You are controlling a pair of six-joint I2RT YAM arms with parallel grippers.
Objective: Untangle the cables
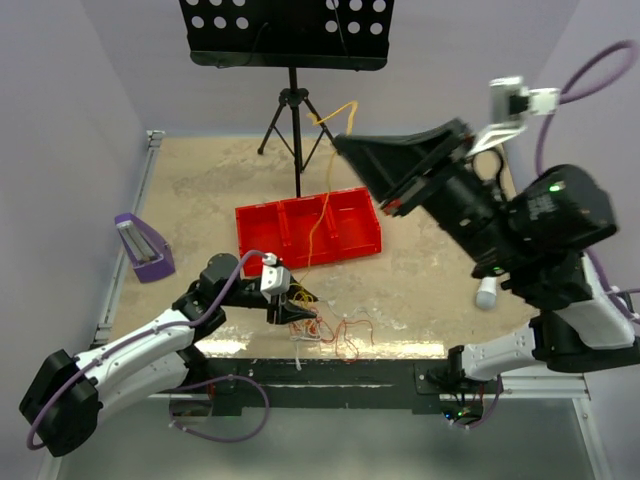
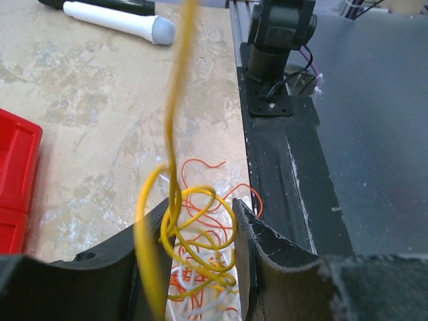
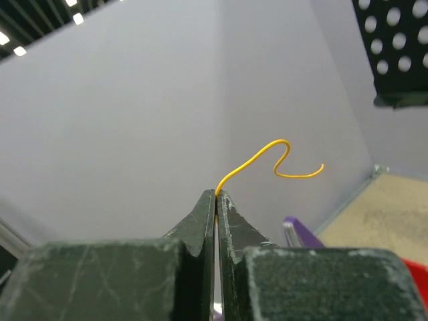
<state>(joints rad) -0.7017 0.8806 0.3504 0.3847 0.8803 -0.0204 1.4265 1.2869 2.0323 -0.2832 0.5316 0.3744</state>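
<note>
Yellow cable [image 2: 172, 120] climbs from a loose clump of cables [image 1: 325, 335] up to the right fingers [image 3: 200, 221]. These are raised high above the middle of the table [image 1: 200, 190] and pressed together on the strand close to its end. A short curled tail sticks out past their tips. In the top view the strand crosses over the red tray [image 1: 262, 225], which sits mid-table with its compartments facing up.

The clump, a mix of orange, white and yellow strands, lies on the table right by the near edge, in front of the tray. The left fingers [image 2: 267, 247] are held well above it, standing apart with several yellow loops between them. The loops reach both inner faces, but I cannot tell whether they are squeezed.

A purple object [image 1: 140, 245] stands near the left edge, a white cylinder [image 1: 486, 292] lies to the right, and a black music stand [image 1: 290, 30] is at the back.
</note>
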